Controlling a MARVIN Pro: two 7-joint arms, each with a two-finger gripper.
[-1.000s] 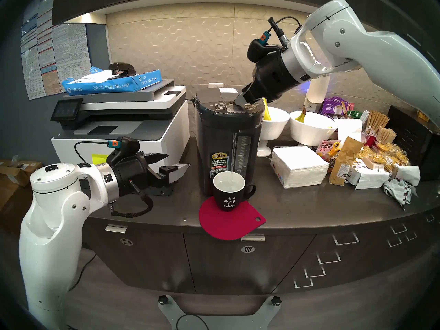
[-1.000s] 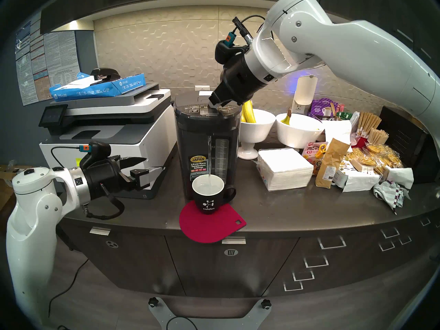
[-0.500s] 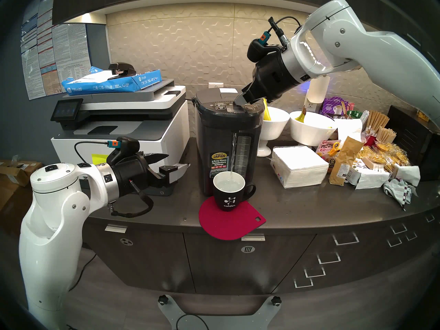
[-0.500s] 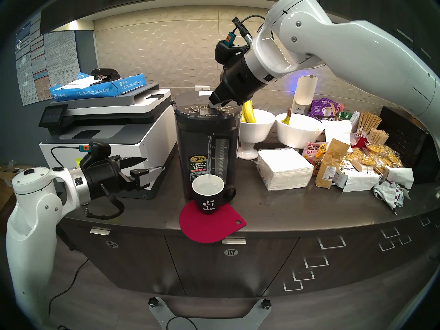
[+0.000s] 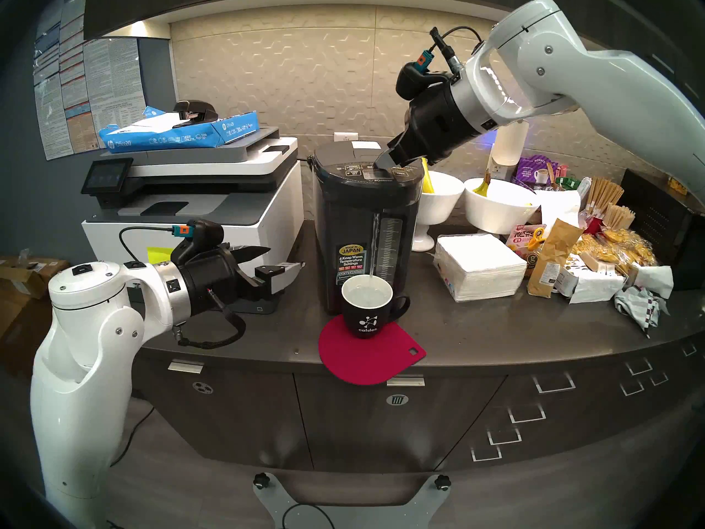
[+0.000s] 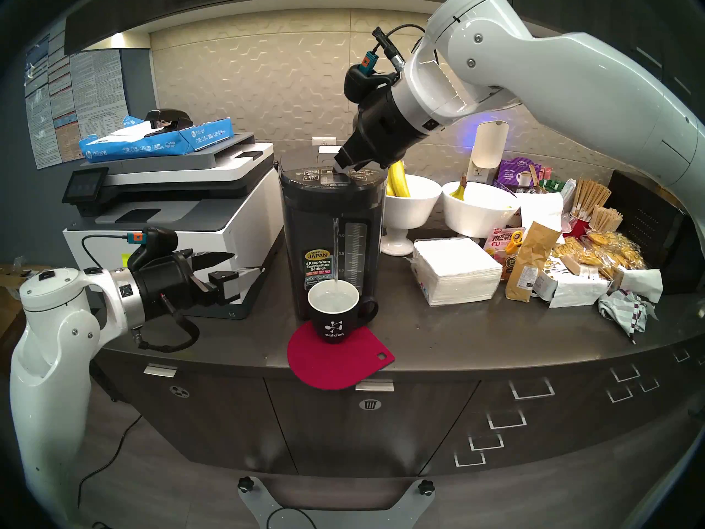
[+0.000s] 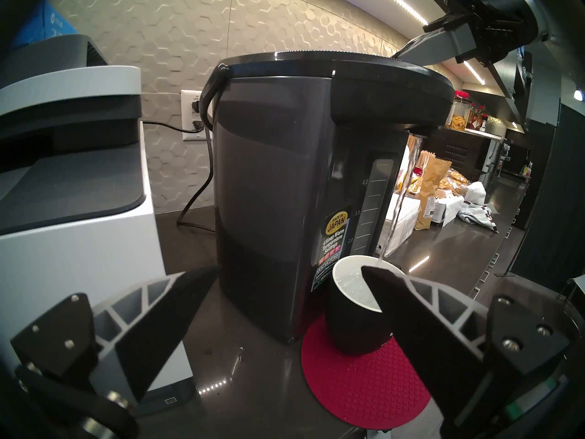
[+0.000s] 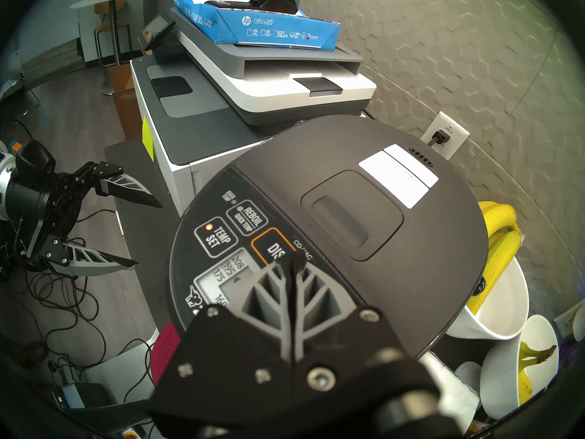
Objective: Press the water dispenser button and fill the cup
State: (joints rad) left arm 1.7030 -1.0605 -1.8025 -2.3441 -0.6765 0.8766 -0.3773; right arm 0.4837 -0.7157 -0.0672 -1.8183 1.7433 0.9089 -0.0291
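The button (image 8: 274, 250) is on top of the water dispenser (image 5: 366, 226). My right gripper (image 8: 289, 261), pinched tight together, pushes on it. Water falls into the cup (image 5: 367, 305) on the red mat (image 5: 372, 354). My left gripper (image 5: 280, 260) waits nearby, spread wide and holding nothing.

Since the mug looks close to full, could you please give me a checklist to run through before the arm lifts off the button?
1. Right gripper shut, tips on the dispense button: ok.
2. Water stream lands inside the mug: ok.
3. Mug upright on the red mat, against the water dispenser: ok.
4. No spill on the counter: ok.
5. Water level below the rim: ok, though the margin is hard to judge.
6. Left gripper open, clear of the mug: ok.
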